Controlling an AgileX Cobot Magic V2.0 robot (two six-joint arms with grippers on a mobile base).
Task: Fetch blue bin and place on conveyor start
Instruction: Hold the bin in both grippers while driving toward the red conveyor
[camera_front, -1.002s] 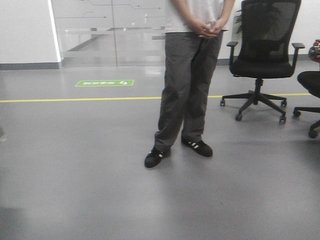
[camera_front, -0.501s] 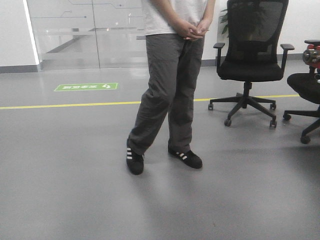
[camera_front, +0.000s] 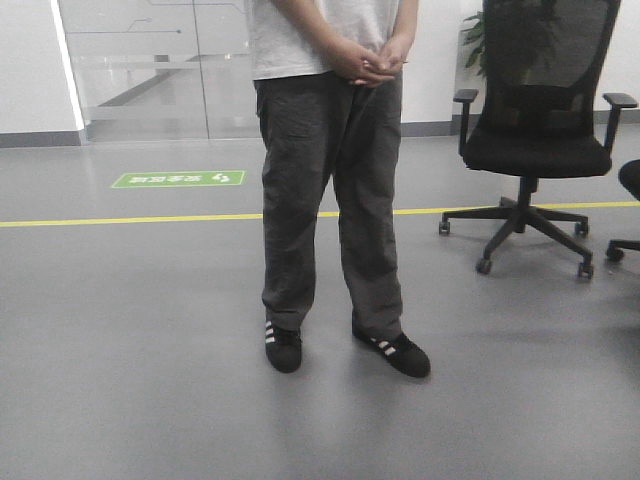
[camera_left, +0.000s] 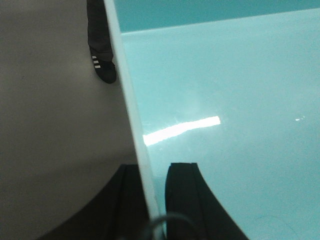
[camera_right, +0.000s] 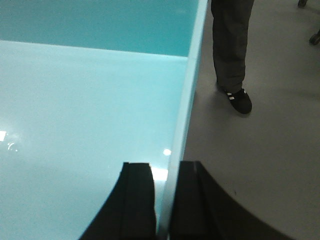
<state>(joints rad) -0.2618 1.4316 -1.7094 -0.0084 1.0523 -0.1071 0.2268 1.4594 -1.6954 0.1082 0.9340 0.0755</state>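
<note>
While left pincer (camera_left: 154, 169) and right pincer (camera_right: 164, 166) each clamp a blue bin (camera_left: 225, 75) rim | person (camera_front: 320, 180) stands ahead on grey floor (camera_front: 120, 350)

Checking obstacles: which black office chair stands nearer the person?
The black mesh-backed office chair with armrests; the other chair barely shows at the right edge.

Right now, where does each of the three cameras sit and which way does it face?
Front view: on the robot's front, facing level at a standing person and an office chair; no robot parts.
Left wrist: behind the left gripper, looking along its fingers gripping the blue bin's wall.
Right wrist: likewise, the right gripper on the opposite wall.
Shared: both wrist views show the bin's inside and the person's shoe.
</note>
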